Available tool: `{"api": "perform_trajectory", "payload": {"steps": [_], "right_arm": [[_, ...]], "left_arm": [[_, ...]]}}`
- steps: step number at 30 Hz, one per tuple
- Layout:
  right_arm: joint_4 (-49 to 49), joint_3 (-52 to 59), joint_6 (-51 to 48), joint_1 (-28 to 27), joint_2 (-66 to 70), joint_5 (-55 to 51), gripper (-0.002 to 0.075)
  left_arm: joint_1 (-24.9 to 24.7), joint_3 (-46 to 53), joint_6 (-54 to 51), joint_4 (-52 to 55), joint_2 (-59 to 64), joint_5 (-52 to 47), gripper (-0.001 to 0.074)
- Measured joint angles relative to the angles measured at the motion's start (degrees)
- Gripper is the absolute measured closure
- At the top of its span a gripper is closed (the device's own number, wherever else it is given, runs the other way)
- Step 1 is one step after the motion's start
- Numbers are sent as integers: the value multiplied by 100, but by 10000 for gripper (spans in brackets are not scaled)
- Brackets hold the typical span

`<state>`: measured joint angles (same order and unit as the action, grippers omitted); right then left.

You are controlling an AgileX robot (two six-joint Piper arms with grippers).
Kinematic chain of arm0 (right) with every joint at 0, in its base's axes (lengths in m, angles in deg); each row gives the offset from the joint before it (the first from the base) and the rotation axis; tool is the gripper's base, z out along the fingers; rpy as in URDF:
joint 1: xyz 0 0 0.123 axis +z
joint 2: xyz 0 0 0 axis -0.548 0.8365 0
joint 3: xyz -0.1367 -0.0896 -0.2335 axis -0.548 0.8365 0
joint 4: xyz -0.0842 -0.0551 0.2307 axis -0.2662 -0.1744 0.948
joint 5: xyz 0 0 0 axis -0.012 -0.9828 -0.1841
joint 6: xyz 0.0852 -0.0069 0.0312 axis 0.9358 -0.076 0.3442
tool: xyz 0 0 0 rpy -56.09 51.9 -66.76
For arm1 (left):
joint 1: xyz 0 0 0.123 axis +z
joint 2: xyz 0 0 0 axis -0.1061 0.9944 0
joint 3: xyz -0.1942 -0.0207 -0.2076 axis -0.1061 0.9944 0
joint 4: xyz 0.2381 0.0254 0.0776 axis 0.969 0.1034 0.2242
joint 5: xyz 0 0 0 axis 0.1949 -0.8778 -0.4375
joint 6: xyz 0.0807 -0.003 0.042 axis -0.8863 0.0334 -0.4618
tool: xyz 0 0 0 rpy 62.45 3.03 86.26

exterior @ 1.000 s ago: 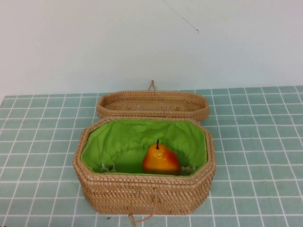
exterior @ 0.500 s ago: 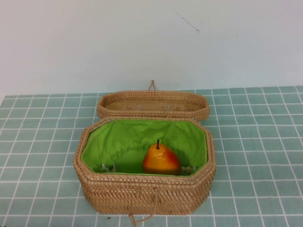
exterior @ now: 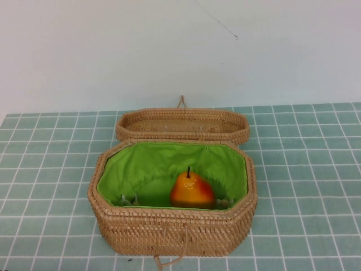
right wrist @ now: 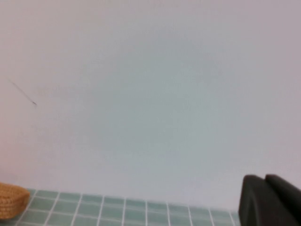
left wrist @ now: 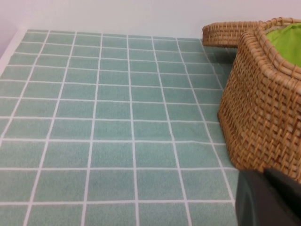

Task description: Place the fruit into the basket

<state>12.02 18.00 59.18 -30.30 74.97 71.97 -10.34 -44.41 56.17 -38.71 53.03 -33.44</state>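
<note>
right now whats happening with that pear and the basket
Nothing is handling anything. The pear stands upright inside the open wicker basket on its green lining, with the lid folded back behind. Neither arm shows in the high view. The left gripper sits low beside the basket's outer wall; the right gripper faces the wall, away from it.

The green tiled table is carrying one thing directly — the open wicker basket, sitting mid-table with its lid lying back.

The left gripper is hanging low just beside the basket's outer wall; the right gripper is hanging raised, facing the wall.
</note>
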Motion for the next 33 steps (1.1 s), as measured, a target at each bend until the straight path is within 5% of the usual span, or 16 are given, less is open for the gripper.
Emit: {"api": "perform_trajectory", "payload": {"steps": [4,10,16,33], "right_arm": [[-24,1074,-289,0,-459,1284,728],[609,1896,-345,0,-852,1141,728],[2481,2299,-2029,0,-877,903,728],[2063,2287,-1637,-204,-1264,-490,728]], "left_arm": [[0,0,0,0,0,0,735],[0,0,0,0,0,0,735],[0,0,0,0,0,0,735],[0,0,0,3,6,-3,735]]}}
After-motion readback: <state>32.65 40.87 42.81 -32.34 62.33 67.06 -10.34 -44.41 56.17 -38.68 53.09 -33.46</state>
